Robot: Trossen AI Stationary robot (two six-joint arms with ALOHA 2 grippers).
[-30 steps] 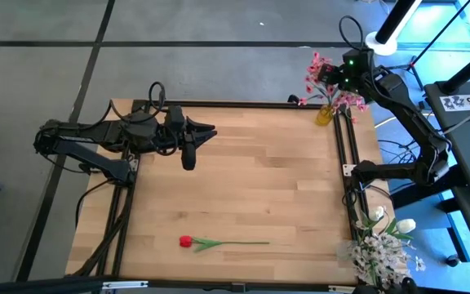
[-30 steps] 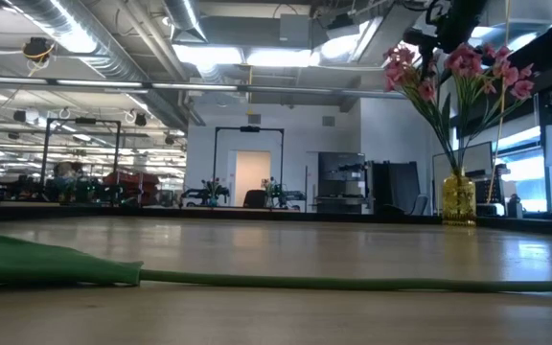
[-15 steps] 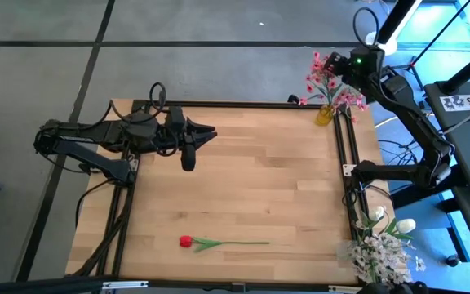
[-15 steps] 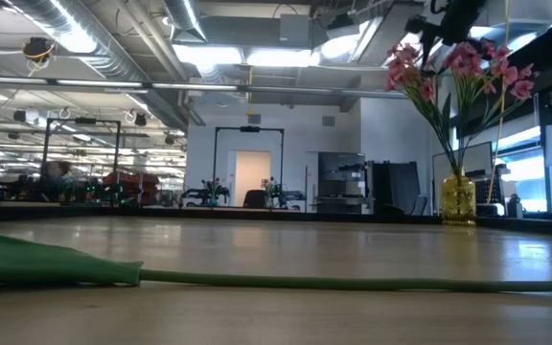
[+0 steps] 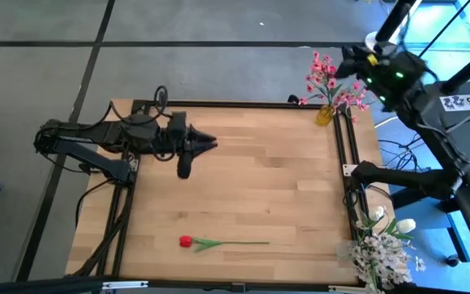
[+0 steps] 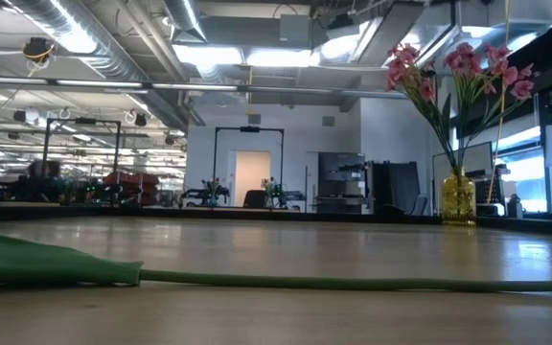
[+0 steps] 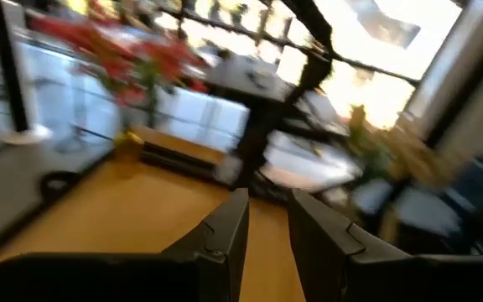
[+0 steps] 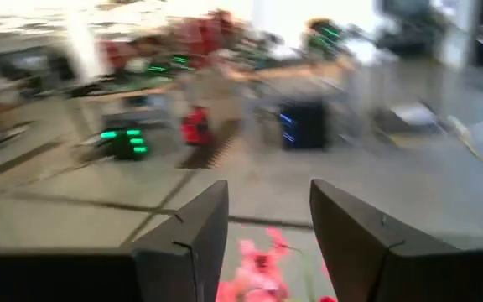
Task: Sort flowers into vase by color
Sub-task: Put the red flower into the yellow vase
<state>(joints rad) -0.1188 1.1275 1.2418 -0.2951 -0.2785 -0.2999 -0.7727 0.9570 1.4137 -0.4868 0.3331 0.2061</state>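
Scene layout, high view, clock directions read on that view with 12 at the picture's top.

Red tulip: flat on the worktop near the 6 o'clock edge, left of centre. Long axis along the 9–3 line; head toward 9, stem tip toward 3. In the low view, stem lying level across the foreground. Touching nothing else.

Left gripper: over the worktop's upper left portion, pointing toward 3 o'clock. Jaws parted by a narrow gap, holding nothing, as shown in the left wrist view. Tulip at roughly 6 o'clock from these jaws, well apart.

Right gripper: raised beyond the 1 o'clock corner, just beside the pink blossoms. Jaws part open and empty in the right wrist view, pink petals visible below the gap.

Yellow vase: at the 1 o'clock corner, upright, pink sprays standing in it; same vase clear in the low view.

White flowers: bunched off the worktop's 4 o'clock corner; container not discernible.

Judgement: left arm nearer the tulip. Stem at right angles to the approach from 12, hence jaws to close across the stem. No obstacle between the left jaws and the tulip. No vase for red visible.
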